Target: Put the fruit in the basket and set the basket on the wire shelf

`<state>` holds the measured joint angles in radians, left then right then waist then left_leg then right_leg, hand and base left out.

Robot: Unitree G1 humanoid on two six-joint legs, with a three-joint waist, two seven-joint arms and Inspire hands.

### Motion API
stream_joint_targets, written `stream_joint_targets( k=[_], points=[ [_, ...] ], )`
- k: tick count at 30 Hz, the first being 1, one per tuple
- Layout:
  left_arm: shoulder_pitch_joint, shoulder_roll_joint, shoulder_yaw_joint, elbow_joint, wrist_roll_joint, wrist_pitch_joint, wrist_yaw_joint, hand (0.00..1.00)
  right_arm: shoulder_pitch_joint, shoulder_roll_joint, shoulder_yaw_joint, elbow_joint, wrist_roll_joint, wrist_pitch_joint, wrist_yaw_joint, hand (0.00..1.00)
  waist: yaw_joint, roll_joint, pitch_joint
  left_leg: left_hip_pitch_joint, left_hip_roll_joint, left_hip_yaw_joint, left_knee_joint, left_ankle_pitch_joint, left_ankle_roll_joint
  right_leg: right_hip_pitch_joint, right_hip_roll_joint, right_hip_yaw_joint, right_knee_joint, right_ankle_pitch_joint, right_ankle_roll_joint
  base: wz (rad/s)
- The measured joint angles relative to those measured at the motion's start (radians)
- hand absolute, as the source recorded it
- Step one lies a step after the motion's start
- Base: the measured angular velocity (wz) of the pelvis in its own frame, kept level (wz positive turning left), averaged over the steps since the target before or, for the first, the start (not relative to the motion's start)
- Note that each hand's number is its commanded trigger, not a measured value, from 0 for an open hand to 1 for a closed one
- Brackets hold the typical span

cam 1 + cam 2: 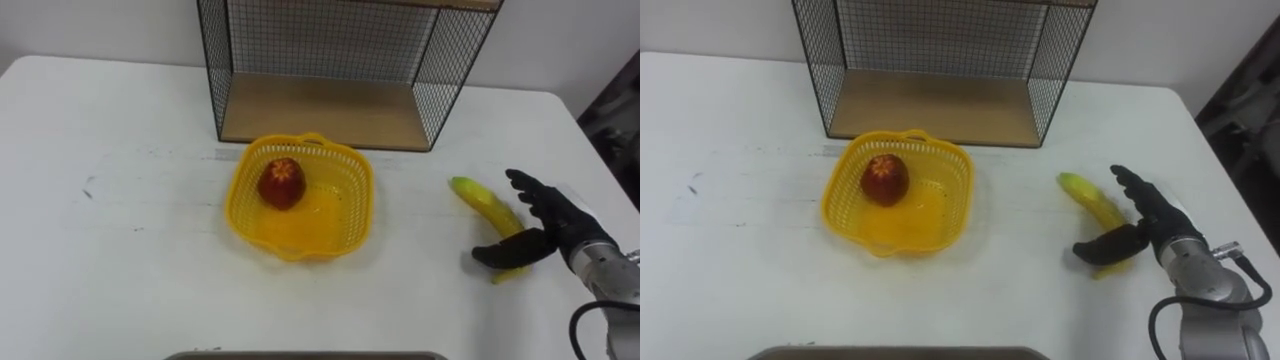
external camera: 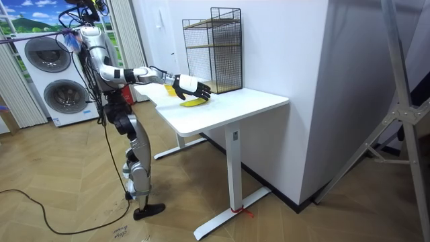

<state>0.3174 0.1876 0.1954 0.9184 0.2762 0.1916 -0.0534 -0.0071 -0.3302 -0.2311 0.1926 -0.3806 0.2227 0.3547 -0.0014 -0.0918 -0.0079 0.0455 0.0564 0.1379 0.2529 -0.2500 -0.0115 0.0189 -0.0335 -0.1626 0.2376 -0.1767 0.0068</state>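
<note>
Shows right hand astride the near end of the banana on the desk, whether gripped cannot be told; apple in basket before wire shelf. Likely risks a roll or skid if pinched so near the tip.

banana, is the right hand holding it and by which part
Cannot be told: the right hand lies across the curved yellow banana's near end, on the white table.
</note>
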Motion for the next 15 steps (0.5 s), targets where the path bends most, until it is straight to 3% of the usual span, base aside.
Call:
stream_joint_targets(
  k=[4, 15],
  points=[
    [-0.01, 0.004, 0.0, 0.002, 0.0, 0.007, 0.0, 0.0, 0.016, 0.0, 0.001, 0.003, -0.018, 0.02, 0.019, 0.0, 0.004, -0.013, 0.0067, -0.001, 0.0, 0.0, 0.0, 0.0, 0.0, 0.0, 0.0, -0.001, -0.001, 0.0, 0.0, 0.0],
    [-0.016, 0.004, 0.0, 0.004, -0.001, 0.013, 0.0, 0.0, 0.033, 0.0, 0.001, 0.003, -0.022, 0.038, 0.06, 0.0, 0.004, -0.015, 0.0071, -0.001, 0.001, 0.0, 0.0, 0.0, 0.0, 0.0, 0.0, -0.001, -0.001, 0.0, 0.0, 0.0]
  ],
)
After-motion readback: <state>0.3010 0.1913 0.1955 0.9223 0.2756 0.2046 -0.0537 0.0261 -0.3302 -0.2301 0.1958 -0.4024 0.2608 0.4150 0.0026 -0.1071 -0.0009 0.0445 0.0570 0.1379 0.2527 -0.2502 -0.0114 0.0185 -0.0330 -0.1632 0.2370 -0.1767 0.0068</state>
